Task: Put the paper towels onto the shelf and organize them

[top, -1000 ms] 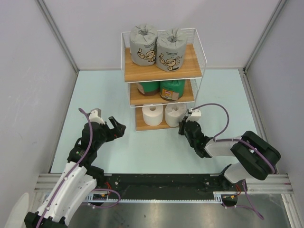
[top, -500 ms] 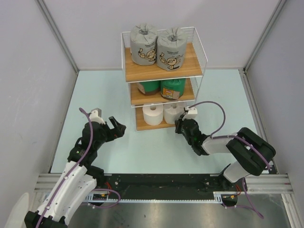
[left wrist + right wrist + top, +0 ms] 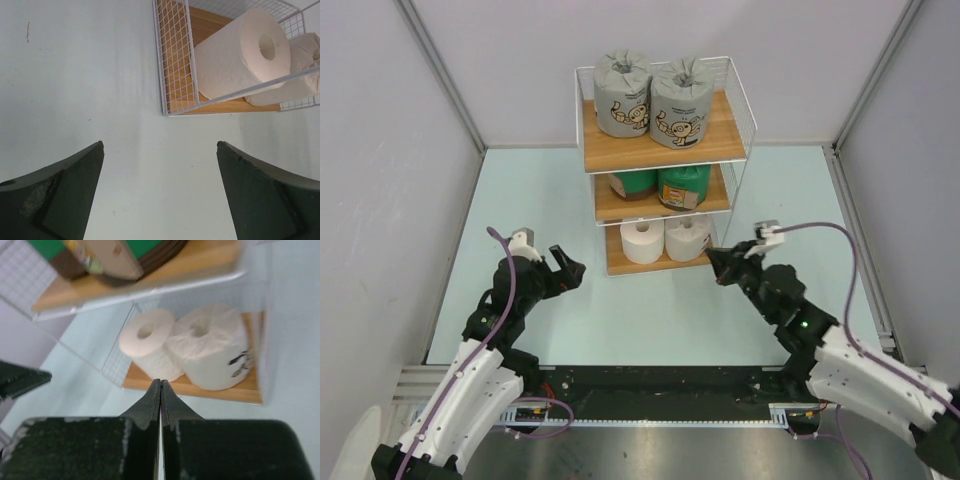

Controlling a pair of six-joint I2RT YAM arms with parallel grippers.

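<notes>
The shelf (image 3: 728, 141) stands at the back of the table with all the paper towels on it. Two grey printed rolls (image 3: 622, 92) sit on the top board, two dark green rolls (image 3: 682, 186) on the middle board and two white rolls (image 3: 642, 241) on the bottom board. My left gripper (image 3: 569, 264) hovers open and empty to the left of the bottom tier, over bare table in the left wrist view (image 3: 160, 145). My right gripper (image 3: 714, 257) is shut on nothing, just off the bottom tier's front right corner. Its tips (image 3: 160, 381) point at the white rolls (image 3: 149, 340).
White wire mesh (image 3: 175, 60) closes the shelf's sides. Grey partition walls (image 3: 390, 150) enclose the pale green table (image 3: 530, 190) on the left, the back and the right. A black rail (image 3: 650, 390) with the arm bases runs along the near edge.
The right arm has unfolded, and its shut gripper has drawn a little right and away from the bottom tier's front. The left arm has not moved.
</notes>
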